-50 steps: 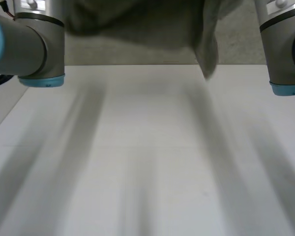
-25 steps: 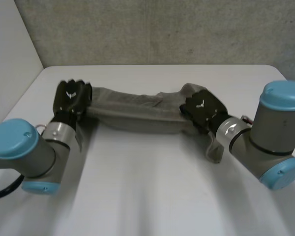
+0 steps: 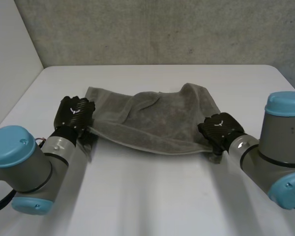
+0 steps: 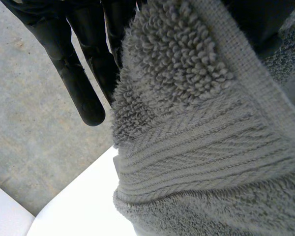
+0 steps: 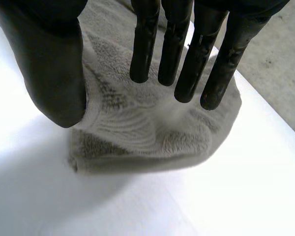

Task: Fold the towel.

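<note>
You've got the grey towel [image 3: 152, 120] rumpled mid-table [image 3: 152, 196], left hand [image 3: 74, 112] and right hand [image 3: 220, 129] each pinching a near corner between thumb and straight fingers; no clean fold made yet, by my judgement.

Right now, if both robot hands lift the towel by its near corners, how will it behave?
Likely floppy: the towel lies in soft wrinkles and bunches under the right robot hand. Its middle would probably sag between that and the left robot hand. The looped pile looks grippy, so slipping seems unlikely.
</note>
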